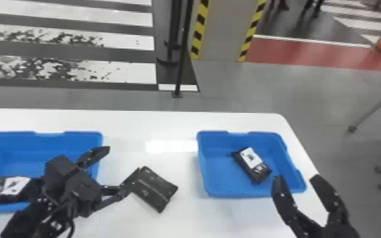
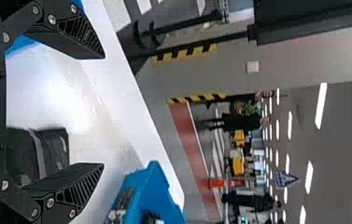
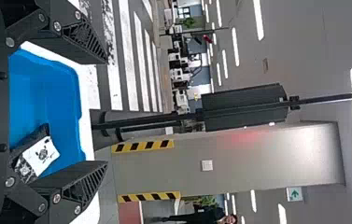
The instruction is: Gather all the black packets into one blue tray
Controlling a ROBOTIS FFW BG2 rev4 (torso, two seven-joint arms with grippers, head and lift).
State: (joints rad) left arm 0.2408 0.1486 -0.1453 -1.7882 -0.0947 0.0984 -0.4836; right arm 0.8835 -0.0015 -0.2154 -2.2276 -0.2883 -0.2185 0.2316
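White table (image 1: 129,123) beneath a squarish black packet (image 1: 155,189), pale line across.

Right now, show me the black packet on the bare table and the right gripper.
Black packet (image 1: 153,190), head view: middle of its upper face.
Right gripper (image 1: 296,176), head view: midway between its fingertips.
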